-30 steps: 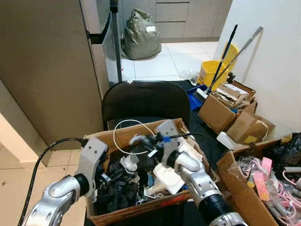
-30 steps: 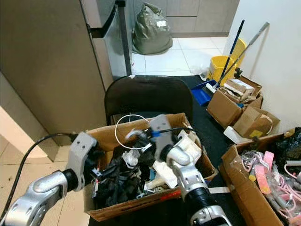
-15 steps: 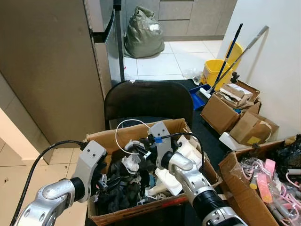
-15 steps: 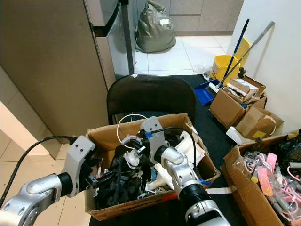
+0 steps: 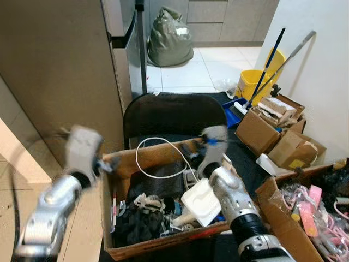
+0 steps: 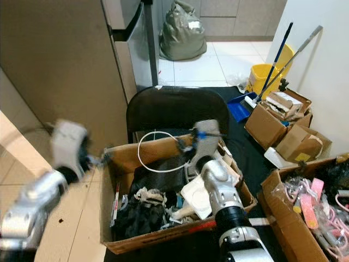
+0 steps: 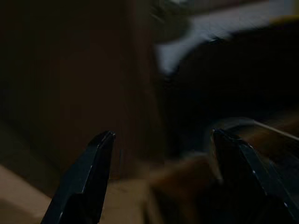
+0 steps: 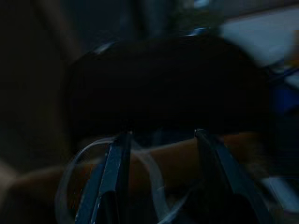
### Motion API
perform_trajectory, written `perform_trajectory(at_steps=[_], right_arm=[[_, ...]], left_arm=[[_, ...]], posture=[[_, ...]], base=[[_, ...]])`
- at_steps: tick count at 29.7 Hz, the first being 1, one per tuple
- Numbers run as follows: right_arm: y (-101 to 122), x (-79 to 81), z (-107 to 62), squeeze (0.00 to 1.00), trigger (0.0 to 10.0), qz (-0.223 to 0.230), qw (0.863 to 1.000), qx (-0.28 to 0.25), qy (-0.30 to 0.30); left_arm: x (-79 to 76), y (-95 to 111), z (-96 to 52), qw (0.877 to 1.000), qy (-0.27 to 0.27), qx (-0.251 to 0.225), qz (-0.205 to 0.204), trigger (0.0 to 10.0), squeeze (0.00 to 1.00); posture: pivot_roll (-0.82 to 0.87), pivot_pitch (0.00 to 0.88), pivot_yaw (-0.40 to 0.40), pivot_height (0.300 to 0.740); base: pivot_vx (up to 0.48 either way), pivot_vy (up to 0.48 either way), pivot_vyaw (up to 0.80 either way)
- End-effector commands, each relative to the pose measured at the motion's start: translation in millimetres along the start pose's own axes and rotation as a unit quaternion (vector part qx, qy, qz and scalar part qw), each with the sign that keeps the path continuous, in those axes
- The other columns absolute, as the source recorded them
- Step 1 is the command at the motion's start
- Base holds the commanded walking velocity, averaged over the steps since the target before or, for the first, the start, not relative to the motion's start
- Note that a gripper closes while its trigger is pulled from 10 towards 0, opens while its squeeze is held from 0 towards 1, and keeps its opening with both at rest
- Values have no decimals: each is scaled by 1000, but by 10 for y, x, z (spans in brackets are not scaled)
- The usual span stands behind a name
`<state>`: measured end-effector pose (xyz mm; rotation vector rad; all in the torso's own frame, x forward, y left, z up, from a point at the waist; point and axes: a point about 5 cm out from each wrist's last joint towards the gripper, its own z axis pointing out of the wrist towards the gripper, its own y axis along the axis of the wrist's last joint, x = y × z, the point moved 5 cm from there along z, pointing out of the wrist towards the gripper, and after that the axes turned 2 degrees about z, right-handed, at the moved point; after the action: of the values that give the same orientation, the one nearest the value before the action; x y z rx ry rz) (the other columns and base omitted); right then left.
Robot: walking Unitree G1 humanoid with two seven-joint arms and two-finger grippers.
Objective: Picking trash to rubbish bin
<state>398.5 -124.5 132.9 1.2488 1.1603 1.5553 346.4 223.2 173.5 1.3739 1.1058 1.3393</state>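
A cardboard box (image 5: 163, 241) full of mixed trash sits in front of me: black cloth (image 5: 139, 224), a white plastic piece (image 5: 200, 201) and a white cable loop (image 5: 158, 158). My right gripper (image 5: 189, 146) hovers over the box's back rim beside the cable loop. In the right wrist view the gripper (image 8: 161, 133) is open with nothing between its fingers. My left gripper (image 5: 109, 162) is blurred, out past the box's left wall. The left wrist view shows this gripper (image 7: 161, 135) open and empty.
A black chair (image 5: 172, 117) stands right behind the box, with a tall grey cabinet (image 5: 54, 71) on the left. On the tiled floor beyond lie a green rubbish bag (image 5: 170, 38) and a yellow mop bucket (image 5: 256, 82). Cardboard boxes (image 5: 262, 128) crowd the right side.
My left arm has swung up and left, out of the box. The right gripper has slid roughly level to the back rim.
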Motion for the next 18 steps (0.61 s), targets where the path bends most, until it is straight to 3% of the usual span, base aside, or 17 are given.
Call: perform_trajectory(at_steps=[1, 7, 10, 12, 18], right_arm=[[11, -38, -52, 0, 10000, -7, 1000, -11, -17], [-95, -104, -246, 0, 10000, -15, 999, -13, -44], [-127, -122, -279, 0, 10000, -11, 999, -9, -52], [-150, -151, -324, 0, 10000, 7, 998, -5, -60], [-181, -192, -381, 0, 10000, -10, 997, 4, -73]], left_arm=[[-32, -197, -10, 999, -3, 40, 4, 10000, 0], [-426, -224, 75, 998, -41, 42, -8, 10000, 0], [-492, -231, 80, 998, -48, 40, -9, 10000, 0], [-511, -263, 89, 998, -43, 43, 5, 10000, 0], [-449, -283, 94, 998, -27, 45, 19, 10000, 0]], posture=[[46, 123, 24, 740], [30, 120, 34, 740], [27, 122, 34, 740], [29, 123, 33, 740], [28, 122, 32, 740]], base=[[0, 0, 0], [0, 0, 0], [0, 0, 0], [0, 0, -669], [0, 0, -800]])
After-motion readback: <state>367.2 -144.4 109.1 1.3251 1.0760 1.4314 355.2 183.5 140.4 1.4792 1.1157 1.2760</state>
